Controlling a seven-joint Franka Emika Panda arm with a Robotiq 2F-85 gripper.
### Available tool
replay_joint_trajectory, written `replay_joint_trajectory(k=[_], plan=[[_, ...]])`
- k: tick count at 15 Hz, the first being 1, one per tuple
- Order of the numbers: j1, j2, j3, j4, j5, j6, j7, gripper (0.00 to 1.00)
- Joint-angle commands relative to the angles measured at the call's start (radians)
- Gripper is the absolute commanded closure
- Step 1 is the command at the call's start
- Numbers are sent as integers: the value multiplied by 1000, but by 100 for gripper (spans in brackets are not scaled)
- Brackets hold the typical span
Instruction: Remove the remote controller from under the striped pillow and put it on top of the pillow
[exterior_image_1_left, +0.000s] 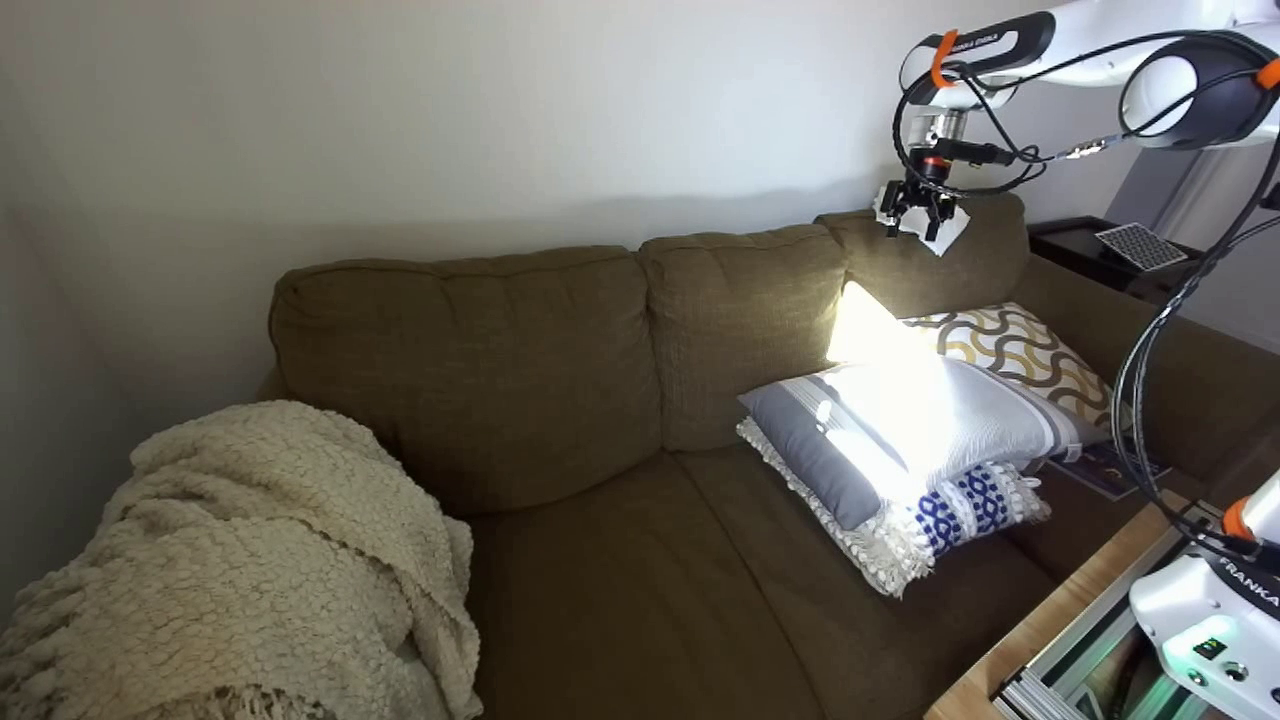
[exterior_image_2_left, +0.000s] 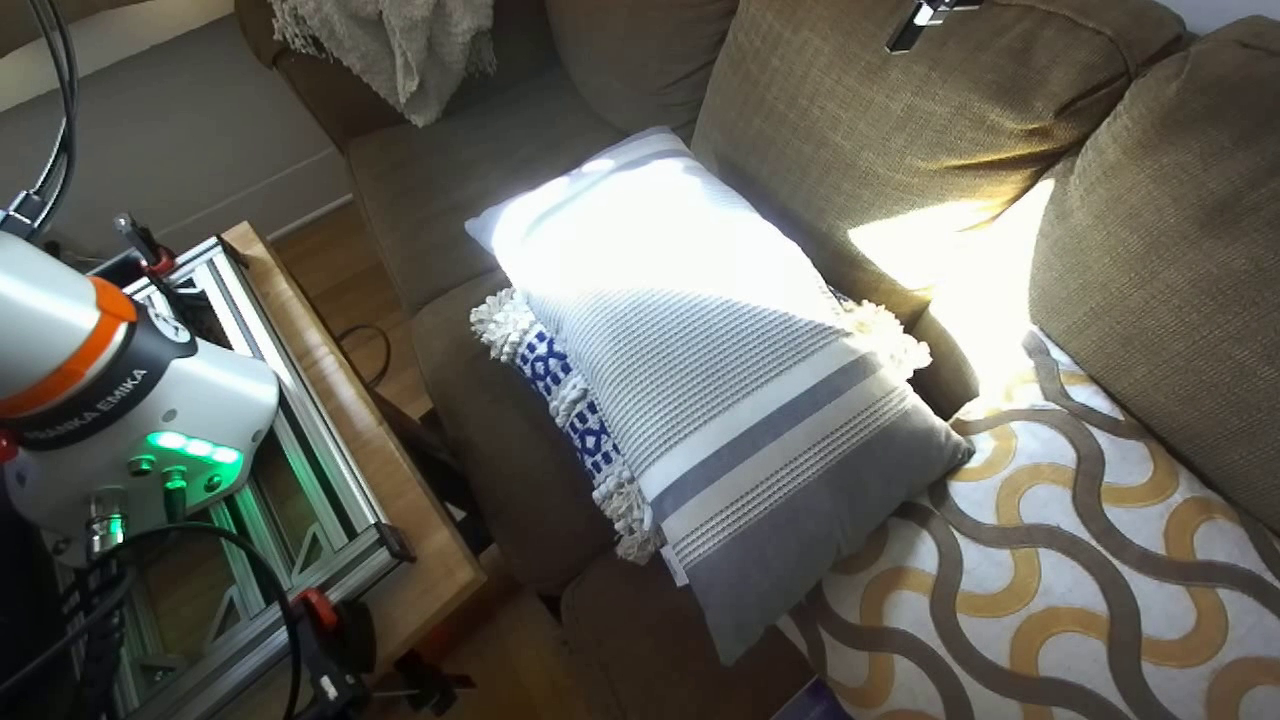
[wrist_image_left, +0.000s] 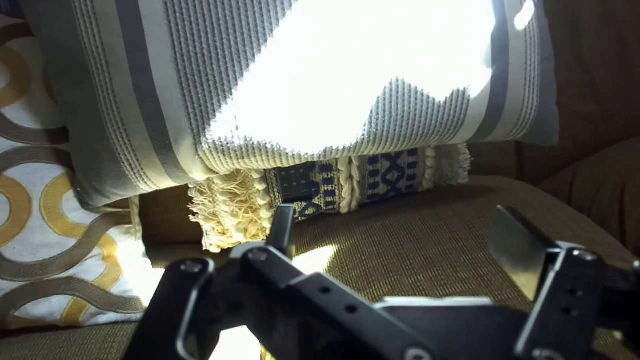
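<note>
Our gripper (wrist_image_left: 396, 225) stands empty, spread wide; the remote (wrist_image_left: 295, 182) pokes from under the striped pillow (wrist_image_left: 300, 87), atop the fringed cushion (wrist_image_left: 328, 186) — probably light, stiff, slick, so we'd pinch its bare end.

The arm (exterior_image_1_left: 1120, 20) points its wide-spread end effector (exterior_image_1_left: 912, 232) down.

Striped pillow (exterior_image_2_left: 705, 375), three downward views

A long brown fabric sofa (exterior_image_1_left: 590, 420) is marking a home's sitting area in an exterior view, a rumpled cream fleecy blanket (exterior_image_1_left: 290, 560) draping at eight o'clock, a white, mustard-and-brown wavy-patterned fabric cushion (exterior_image_1_left: 1018, 350) lying at three o'clock.
</note>
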Motion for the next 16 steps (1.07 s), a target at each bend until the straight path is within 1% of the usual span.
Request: replay_joint_trajectory(k=[1,7,11,14,15,16], plan=[[-31,91,43,82,-35,6,-24,0],[-44,255,57,200,-85,52,-48,0],[-69,377,76,298,-86,58,-92,0],[-102,473,92,377,-76,53,-115,0],[-60,385,59,269,-66,59,-91,0],[-69,412,63,291,-66,59,-97,0]])
